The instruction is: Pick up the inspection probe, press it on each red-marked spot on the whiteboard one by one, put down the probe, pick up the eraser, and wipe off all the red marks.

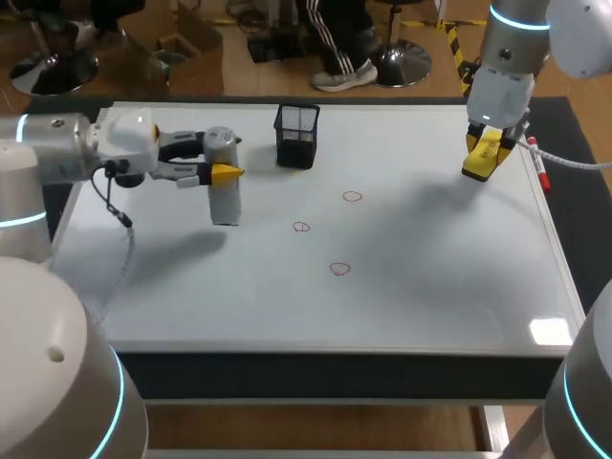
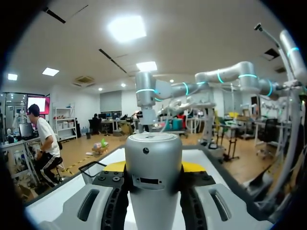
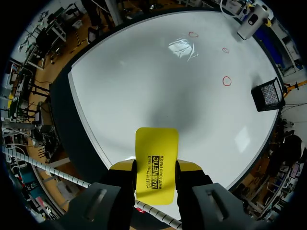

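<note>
Three red marks (image 1: 301, 227) lie mid-frame, to the right of the left claw (image 1: 226, 173), clamped on the upright probe (image 1: 225, 203). The right claw (image 1: 483, 155), upper right, grips the eraser (image 3: 156, 158).

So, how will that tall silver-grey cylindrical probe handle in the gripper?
The silver-grey cylindrical probe looks rigid and smooth-shelled, so it might slip in the left gripper. Tall and narrow, it would probably tip easily if stood on the glossy whiteboard, and roll if laid down.
</note>
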`<state>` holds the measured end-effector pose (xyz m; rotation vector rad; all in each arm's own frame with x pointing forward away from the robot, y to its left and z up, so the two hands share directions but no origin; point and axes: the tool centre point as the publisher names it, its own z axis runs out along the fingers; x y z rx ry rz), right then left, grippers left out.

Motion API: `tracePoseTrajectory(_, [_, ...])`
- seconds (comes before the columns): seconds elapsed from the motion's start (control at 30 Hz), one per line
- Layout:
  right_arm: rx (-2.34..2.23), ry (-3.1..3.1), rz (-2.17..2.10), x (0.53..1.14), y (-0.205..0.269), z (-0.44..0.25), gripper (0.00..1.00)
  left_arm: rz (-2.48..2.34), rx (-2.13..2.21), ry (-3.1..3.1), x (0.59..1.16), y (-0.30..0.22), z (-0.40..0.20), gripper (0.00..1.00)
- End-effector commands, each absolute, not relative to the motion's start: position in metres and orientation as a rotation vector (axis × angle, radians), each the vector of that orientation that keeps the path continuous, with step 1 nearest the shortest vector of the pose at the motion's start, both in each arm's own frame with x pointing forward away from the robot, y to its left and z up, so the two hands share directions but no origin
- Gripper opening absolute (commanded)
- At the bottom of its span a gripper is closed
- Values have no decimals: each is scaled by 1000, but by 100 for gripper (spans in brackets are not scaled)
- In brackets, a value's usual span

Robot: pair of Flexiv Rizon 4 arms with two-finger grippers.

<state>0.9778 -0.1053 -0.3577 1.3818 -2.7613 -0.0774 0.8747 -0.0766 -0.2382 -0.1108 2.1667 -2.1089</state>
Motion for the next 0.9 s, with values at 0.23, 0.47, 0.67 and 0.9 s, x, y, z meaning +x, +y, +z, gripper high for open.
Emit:
tracePoseTrajectory(0.23, [1384,-2758,-74,978,-106,-357,0,-2005,-278,2069,842,-21,-232,0])
tracePoseTrajectory(0.47, [1384,-2758,-74,978,-106,-357,0,-1995,-336,1996,826,6,-228,0])
tracePoseTrajectory(0.67, [1384,-2758,-74,978,-106,-357,0,-1984,-365,1971,817,20,-228,0])
tracePoseTrajectory(0.9, [1384,-2758,-74,978,-106,-357,0,-1981,-375,1955,809,30,-225,0])
